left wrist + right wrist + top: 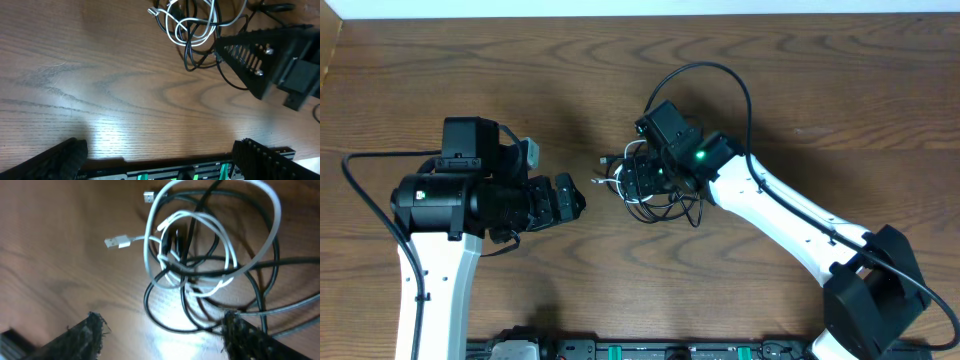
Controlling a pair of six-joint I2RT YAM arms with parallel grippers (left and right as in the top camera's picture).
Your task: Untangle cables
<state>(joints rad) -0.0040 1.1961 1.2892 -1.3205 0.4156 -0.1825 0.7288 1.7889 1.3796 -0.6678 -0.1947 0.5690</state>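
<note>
right gripper (164, 322): jaws spread wide, nothing clamped, low over the tangle. cables (200, 265) sit between and just ahead of its 2 fingers; one finger (250, 340) overlaps black strands, can't tell if it touches. white cable (220, 235) loops through several black ones, its plug (117, 242) lying clear of the knot on bare worktop (50, 255). left gripper (160, 150): also released, empty, facing the tangle from nearby, not touching. Tangle is mid-worktop.
</note>
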